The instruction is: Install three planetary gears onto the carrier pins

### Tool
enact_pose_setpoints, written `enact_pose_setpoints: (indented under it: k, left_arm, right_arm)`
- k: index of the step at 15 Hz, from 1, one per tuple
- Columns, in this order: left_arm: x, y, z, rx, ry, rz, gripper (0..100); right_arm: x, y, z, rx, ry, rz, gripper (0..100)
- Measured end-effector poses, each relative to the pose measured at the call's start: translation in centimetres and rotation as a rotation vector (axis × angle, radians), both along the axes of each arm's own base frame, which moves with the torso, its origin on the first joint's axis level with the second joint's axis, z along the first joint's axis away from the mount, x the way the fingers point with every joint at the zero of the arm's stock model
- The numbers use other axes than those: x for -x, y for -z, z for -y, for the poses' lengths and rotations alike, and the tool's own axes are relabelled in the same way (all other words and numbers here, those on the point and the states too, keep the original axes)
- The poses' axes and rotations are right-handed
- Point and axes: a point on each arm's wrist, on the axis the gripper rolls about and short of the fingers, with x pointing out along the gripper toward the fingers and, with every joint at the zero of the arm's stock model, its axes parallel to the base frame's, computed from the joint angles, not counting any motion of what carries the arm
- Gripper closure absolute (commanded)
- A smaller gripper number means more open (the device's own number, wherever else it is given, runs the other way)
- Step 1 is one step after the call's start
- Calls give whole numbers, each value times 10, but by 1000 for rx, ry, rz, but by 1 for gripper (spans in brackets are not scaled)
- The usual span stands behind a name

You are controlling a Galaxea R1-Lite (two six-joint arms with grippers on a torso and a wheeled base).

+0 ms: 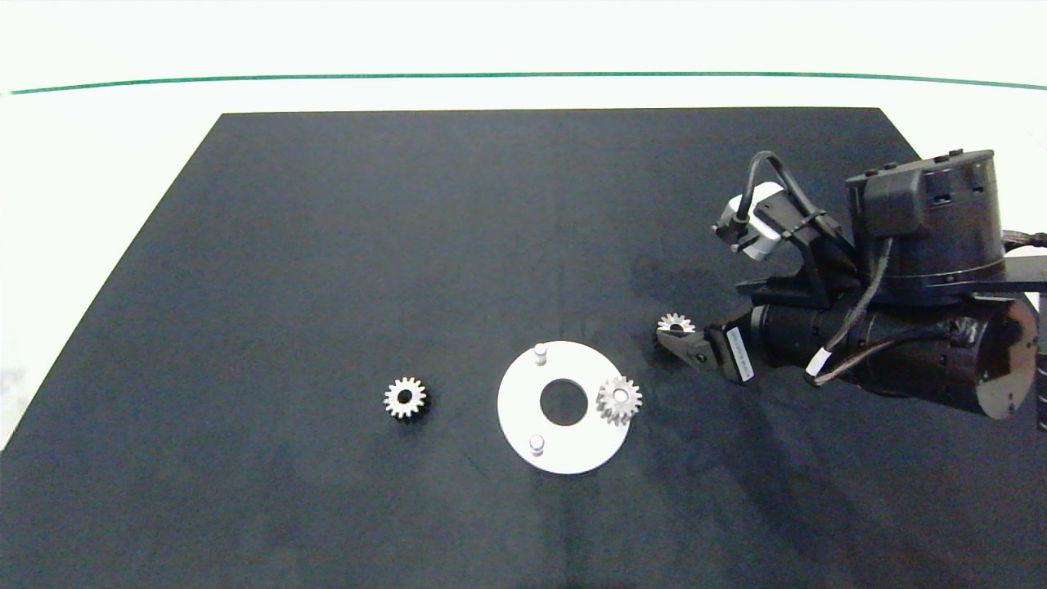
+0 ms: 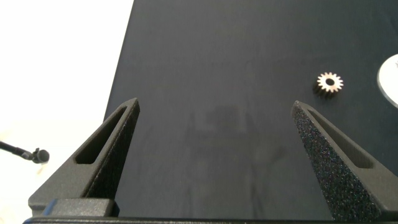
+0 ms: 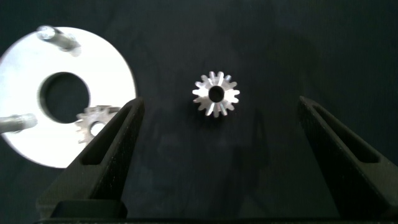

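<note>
From the head view, the white disc (image 1: 523, 421) lies near the middle of a dark mat (image 1: 327, 245), with one planetary gear (image 1: 619, 399) already seated on the pin at its right side, while two carrier pins (image 1: 540, 353) (image 1: 536, 443) stand bare. A second gear (image 1: 405, 397) lies loose on the mat, well to the left of the disc, and a third gear (image 1: 676, 324) lies just beside the disc's upper right, where the right gripper (image 1: 683, 342) reaches in over it, presumably to collect it for the nearer bare pin. The mat rests on a pale table (image 1: 98, 164) crossed by a green line (image 1: 523, 76). In the left wrist view, the left gripper (image 2: 214, 155) hangs spread wide over bare mat, the loose gear (image 2: 329, 82) well apart from it, so this arm looks idle. In the right wrist view, the right gripper (image 3: 217, 152) is spread, its fingers (image 3: 115, 143) straddling the third gear (image 3: 216, 94) without touching it; whether it has descended to gear height is hard to tell. The disc (image 3: 112, 81) sits beside one finger.
</note>
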Motion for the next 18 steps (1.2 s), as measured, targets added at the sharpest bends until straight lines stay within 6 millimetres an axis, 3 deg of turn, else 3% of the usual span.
enact_pose_setpoints:
  k: [8,18]
  left_arm:
    - [1,-1,0,0,1,9,0]
    - [2,-3,0,2,2,17,0]
  right_arm:
    - [-36,37,-14,5,25,-51,3]
    - [-43,45,-14,14,29,-74,24]
